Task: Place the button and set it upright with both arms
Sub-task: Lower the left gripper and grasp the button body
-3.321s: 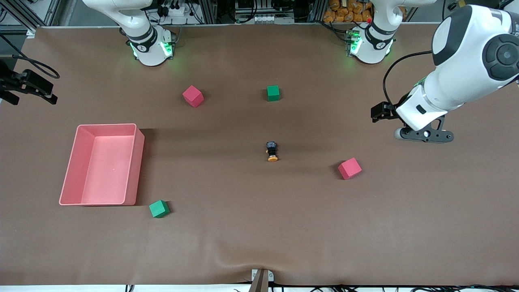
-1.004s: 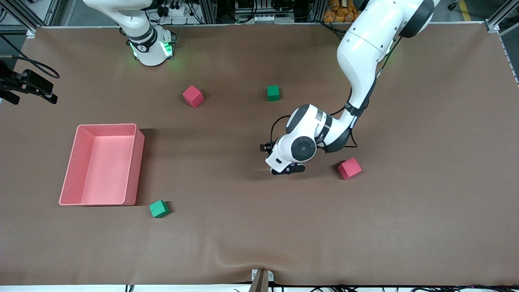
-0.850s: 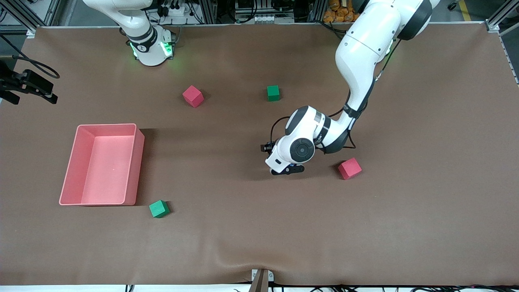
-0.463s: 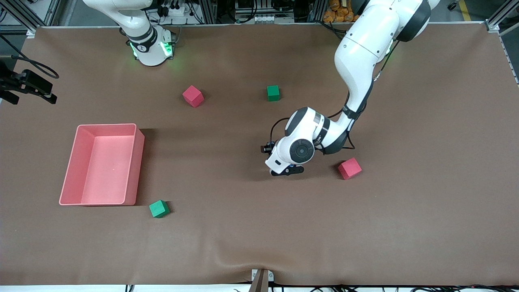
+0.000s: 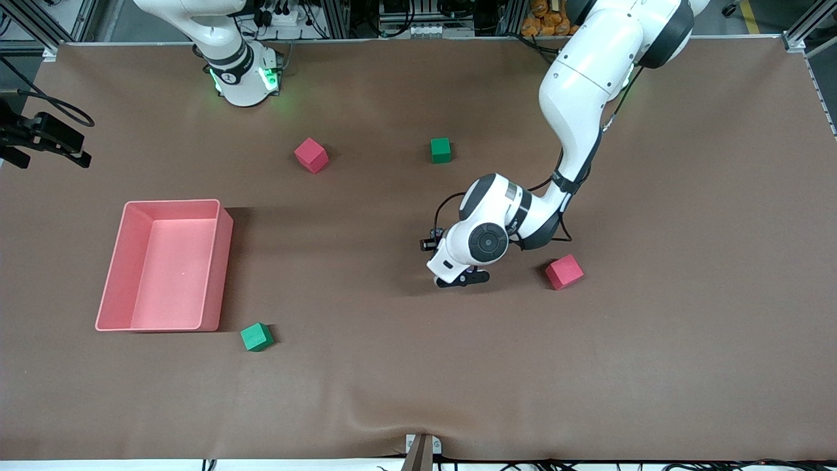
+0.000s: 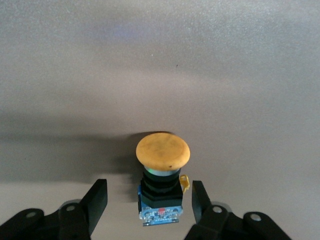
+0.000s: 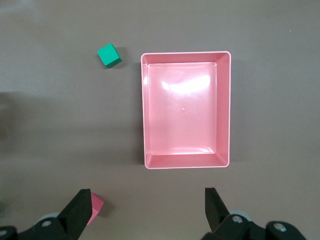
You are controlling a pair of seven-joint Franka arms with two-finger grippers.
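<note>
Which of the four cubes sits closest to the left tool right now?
The pink cube toward the left arm's end of the table, beside the left tool; the back green cube lies about as near, the other two farther off.

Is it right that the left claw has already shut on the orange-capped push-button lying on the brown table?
Not quite. The left claw is open: in the left wrist view its fingers straddle the orange-capped push-button with gaps on both sides, touching nothing. The button does lie on its side on the brown table. The right claw waits open high over the table behind the pink plastic bin.
</note>
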